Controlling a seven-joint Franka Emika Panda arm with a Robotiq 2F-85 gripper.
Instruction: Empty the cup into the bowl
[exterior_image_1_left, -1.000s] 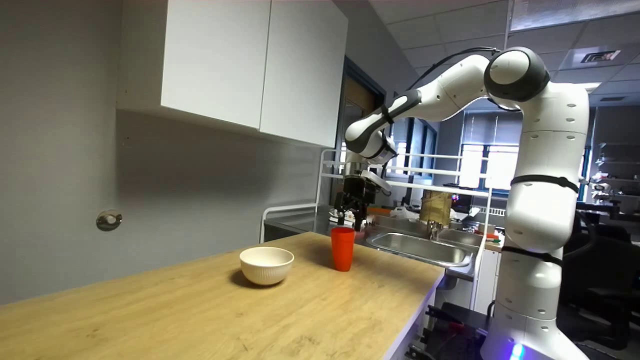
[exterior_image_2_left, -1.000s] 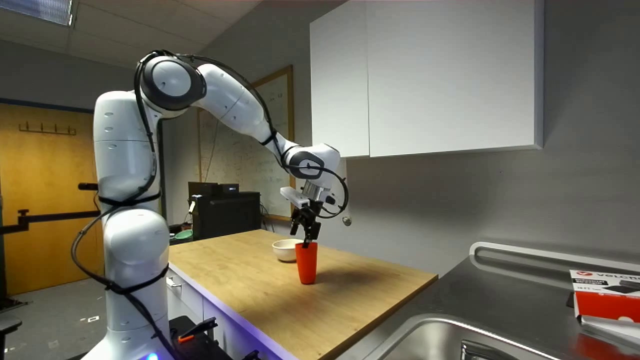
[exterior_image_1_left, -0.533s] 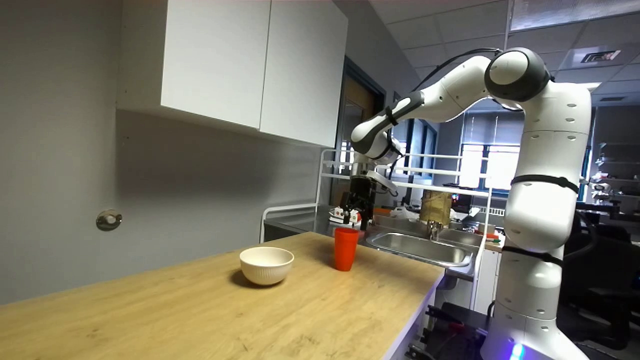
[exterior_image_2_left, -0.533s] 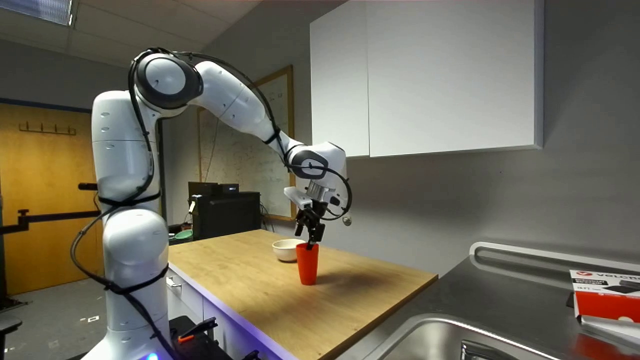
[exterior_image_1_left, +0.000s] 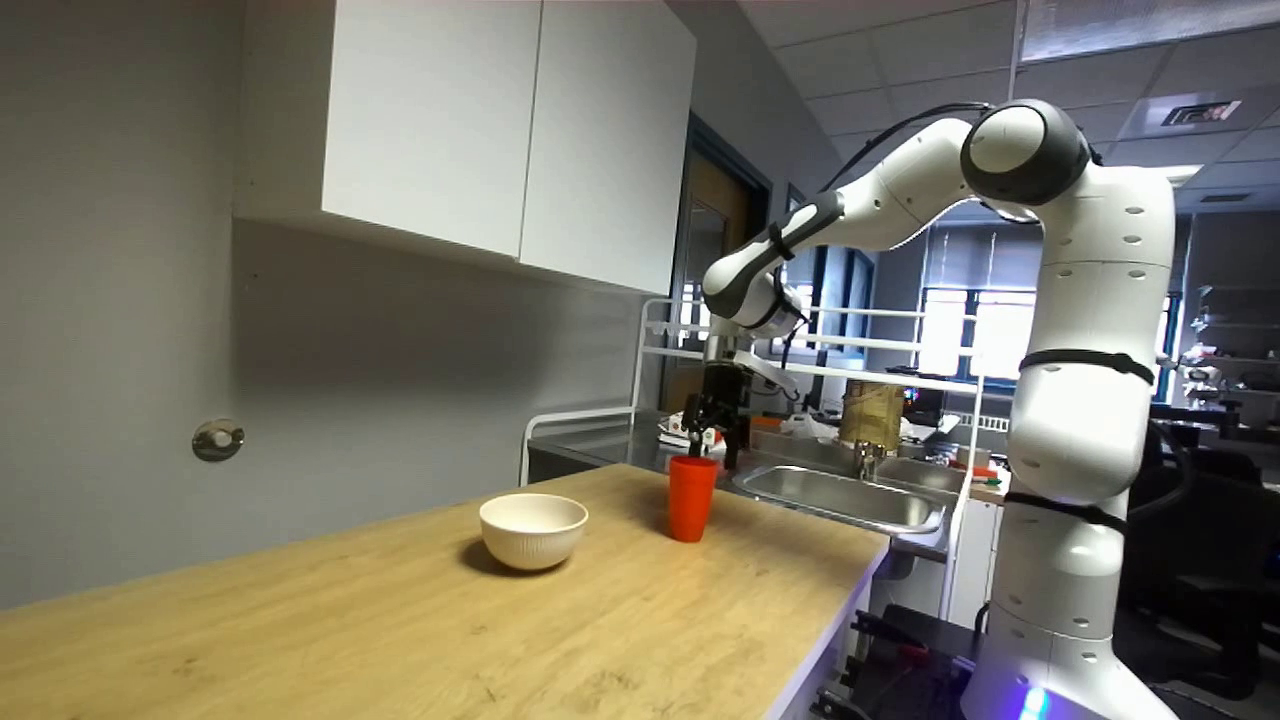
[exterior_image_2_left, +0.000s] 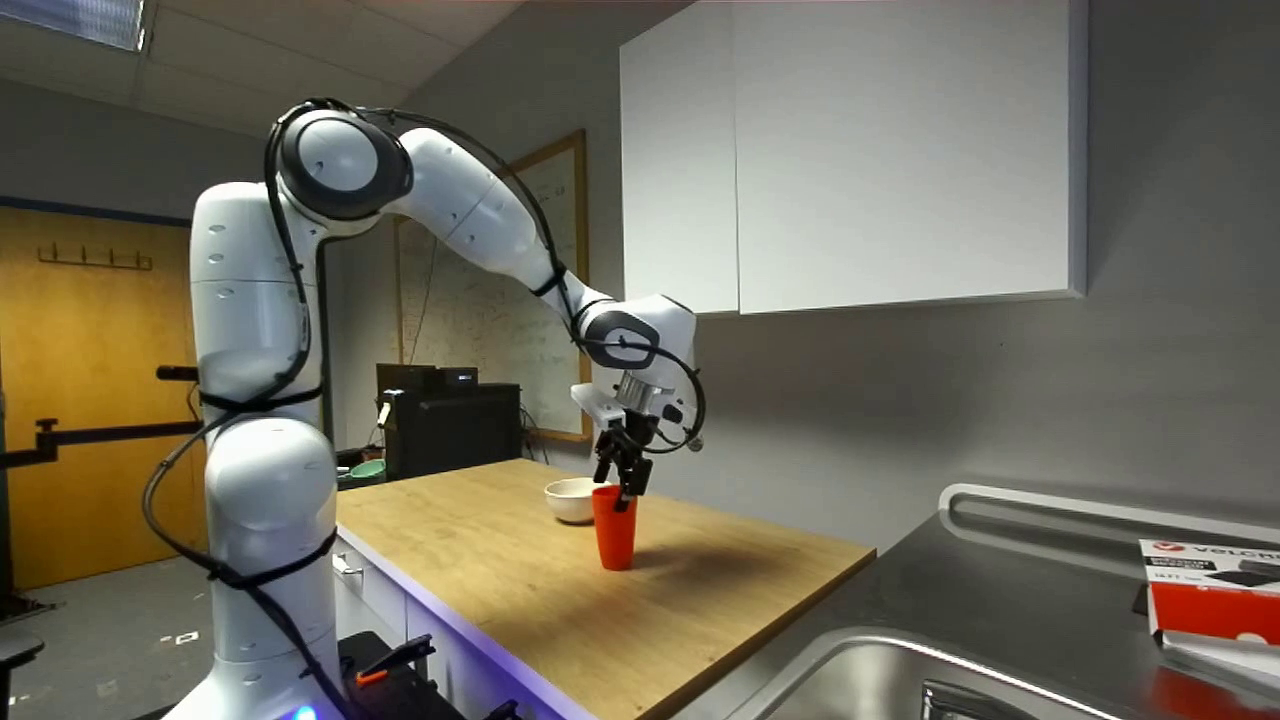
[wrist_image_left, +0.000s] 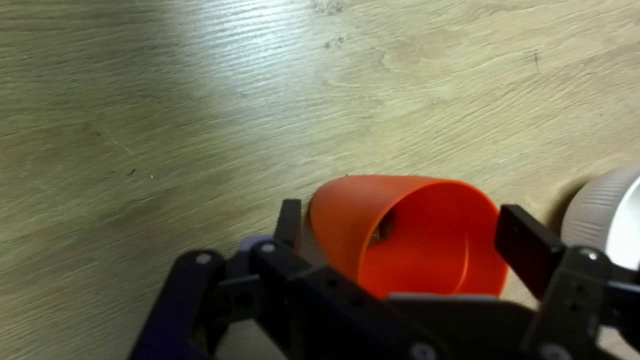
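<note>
Though plain, a tapered, upright red-orange cup (exterior_image_1_left: 690, 502).

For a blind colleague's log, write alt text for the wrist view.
An open gripper frames a red cup, something brownish inside too unclear to identify. Right of the cup, cut off by the edge, is a white bowl; both stand on a wood-grain table.

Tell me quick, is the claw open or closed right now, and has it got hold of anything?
Claw: open, jaws apart on either side of the red cup in the wrist view, holding nothing.
</note>
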